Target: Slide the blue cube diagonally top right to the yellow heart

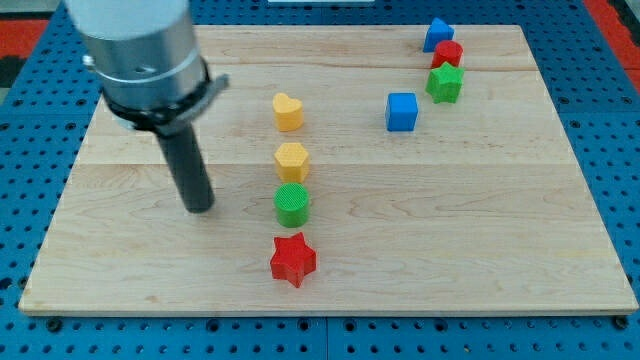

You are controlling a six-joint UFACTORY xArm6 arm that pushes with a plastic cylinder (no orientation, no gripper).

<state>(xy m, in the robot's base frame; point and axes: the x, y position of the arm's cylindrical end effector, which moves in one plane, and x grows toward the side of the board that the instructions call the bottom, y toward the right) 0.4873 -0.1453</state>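
The blue cube (401, 111) sits on the wooden board, right of centre near the view's top. The yellow heart (288, 111) lies to its left at about the same height, well apart from it. My tip (201, 207) rests on the board at the view's left, below and left of the yellow heart and far left of the blue cube. It touches no block.
A yellow hexagon (291, 161), a green cylinder (293, 204) and a red star (293, 259) form a column below the heart. A blue block (437, 35), a red block (448, 53) and a green block (445, 84) cluster at the top right. The wooden board (500, 220) lies on a blue pegboard.
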